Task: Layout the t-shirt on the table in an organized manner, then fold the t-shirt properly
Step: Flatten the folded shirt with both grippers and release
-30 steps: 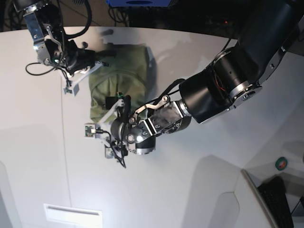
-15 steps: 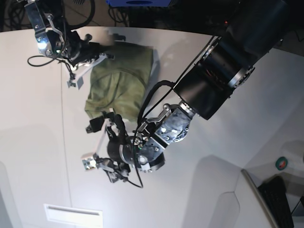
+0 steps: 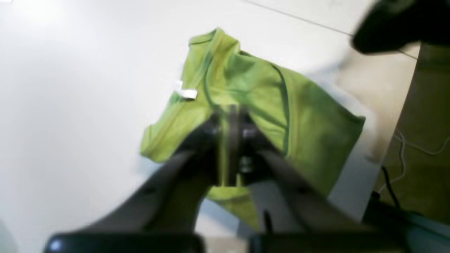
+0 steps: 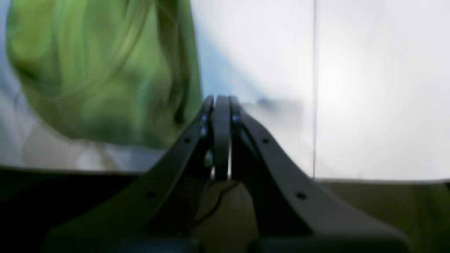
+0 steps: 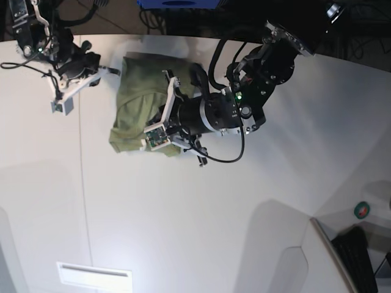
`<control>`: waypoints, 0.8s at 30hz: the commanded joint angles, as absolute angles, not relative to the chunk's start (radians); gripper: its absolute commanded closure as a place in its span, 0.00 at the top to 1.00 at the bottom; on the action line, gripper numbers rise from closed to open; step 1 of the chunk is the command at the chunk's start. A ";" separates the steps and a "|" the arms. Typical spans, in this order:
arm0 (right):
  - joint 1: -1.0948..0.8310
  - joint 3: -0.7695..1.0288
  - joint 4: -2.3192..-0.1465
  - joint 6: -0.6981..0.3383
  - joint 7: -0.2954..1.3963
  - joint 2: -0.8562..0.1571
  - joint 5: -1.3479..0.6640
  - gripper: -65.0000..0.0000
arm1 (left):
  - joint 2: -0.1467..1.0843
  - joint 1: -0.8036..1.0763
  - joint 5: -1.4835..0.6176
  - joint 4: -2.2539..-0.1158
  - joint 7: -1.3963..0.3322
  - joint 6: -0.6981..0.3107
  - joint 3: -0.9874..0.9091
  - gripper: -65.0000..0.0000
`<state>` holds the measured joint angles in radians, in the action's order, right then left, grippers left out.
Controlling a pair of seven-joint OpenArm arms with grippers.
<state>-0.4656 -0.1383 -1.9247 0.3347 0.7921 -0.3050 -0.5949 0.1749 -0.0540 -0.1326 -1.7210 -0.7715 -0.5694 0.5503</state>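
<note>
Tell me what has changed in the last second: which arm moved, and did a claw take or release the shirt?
The left claw swung from the bare table near the shirt's lower edge up over the cloth and shut; a grip on it cannot be told. The right claw drew away to the far left, staying shut and empty. The shirt remains bunched on the table.

Lying bunched and creased, not spread: olive-green t-shirt (image 5: 135,104) with white neck tag (image 3: 187,93) showing, sitting toward far left part of white tabletop (image 5: 256,232) in base view, near curved far edge, just right of thin straight seam, with one corner pointing down toward near side.
</note>
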 commanded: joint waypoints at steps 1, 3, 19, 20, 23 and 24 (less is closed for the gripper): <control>-0.450 -0.163 -1.962 0.328 0.776 -0.308 -0.611 0.00 | 0.176 -0.044 -0.142 -1.741 -0.756 -0.562 0.547 0.00; -0.447 -0.209 -1.963 0.328 0.769 -0.302 -0.611 0.00 | 0.176 -0.012 -0.142 -1.742 -0.756 -0.561 0.547 0.00; -0.315 -0.383 -1.672 0.328 0.625 -0.283 -0.611 0.00 | 0.125 0.002 -0.142 -1.442 -0.673 -0.556 0.545 0.00; -0.317 -0.383 -1.684 0.328 0.625 -0.283 -0.611 0.00 | 0.130 0.002 -0.142 -1.469 -0.665 -0.556 0.545 0.00; -0.338 -0.374 -1.747 0.328 0.627 -0.288 -0.611 0.00 | 0.131 0.005 -0.142 -1.577 -0.668 -0.556 0.544 0.00; -0.346 -0.374 -1.774 0.328 0.627 -0.291 -0.611 0.00 | 0.131 0.005 -0.142 -1.610 -0.679 -0.556 0.544 0.00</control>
